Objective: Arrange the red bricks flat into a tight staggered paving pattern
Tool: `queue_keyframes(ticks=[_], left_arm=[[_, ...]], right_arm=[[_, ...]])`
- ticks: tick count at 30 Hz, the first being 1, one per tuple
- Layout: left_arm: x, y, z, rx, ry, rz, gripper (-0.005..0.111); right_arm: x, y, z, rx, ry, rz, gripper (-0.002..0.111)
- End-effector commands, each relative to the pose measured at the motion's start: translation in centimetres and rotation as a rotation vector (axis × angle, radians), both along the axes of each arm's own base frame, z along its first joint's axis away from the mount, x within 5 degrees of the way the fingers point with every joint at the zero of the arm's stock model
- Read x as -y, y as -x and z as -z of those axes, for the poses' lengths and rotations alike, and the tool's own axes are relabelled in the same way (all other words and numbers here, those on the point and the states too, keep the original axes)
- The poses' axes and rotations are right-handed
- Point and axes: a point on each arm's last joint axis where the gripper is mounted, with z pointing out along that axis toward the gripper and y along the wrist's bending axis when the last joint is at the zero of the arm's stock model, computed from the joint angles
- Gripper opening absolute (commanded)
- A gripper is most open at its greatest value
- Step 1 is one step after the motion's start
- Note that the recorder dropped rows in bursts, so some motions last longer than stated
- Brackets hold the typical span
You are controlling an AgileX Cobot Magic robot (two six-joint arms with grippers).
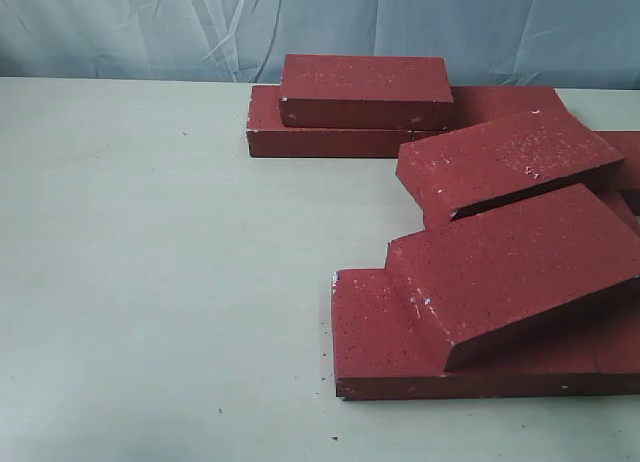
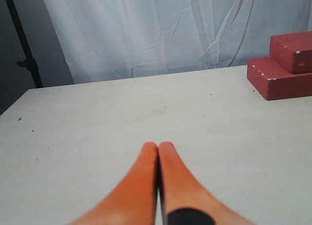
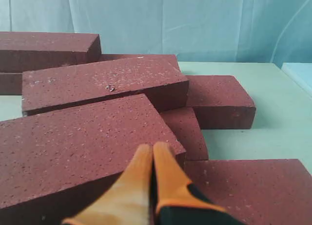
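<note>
1. The bricks (image 1: 385,347) lie jumbled on the right side of the counter (image 1: 150,282), overlapping rather than laid in a paving pattern.
2. At the far edge, a back brick (image 1: 363,90) lies flat on top of another.
3. Nearer, two tilted bricks (image 1: 515,267) lean across flat ones.
4. The left gripper (image 2: 158,146) is clenched on nothing, above bare counter, well apart from the bricks.
5. The right gripper (image 3: 152,148) is clenched and empty, over a tilted brick's top face.

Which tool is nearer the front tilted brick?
Right. The right tool is close over that brick; the left tool is over the table, away from every brick.
</note>
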Motion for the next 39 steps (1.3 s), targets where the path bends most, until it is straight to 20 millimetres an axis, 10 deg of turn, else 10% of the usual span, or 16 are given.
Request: queue_keyframes(ticks=[1,24,39], left_arm=[[0.0,0.0,-0.3,0.044,-0.018,0.0,0.0],[-0.3,0.3,-3.8,0.432,0.408,-0.006,0.0],[-0.3,-1.4,-10.3,0.477,0.467,0.013,0.0]], right_arm=[[0.1,0.0,-0.2,0.026,0.04,0.007,-0.001],[0.4,0.3,-5.2,0.561,-0.295,0.03,-0.001],[0.4,-1.5,-14.9,0.597,-0.296,0.019,-0.001]])
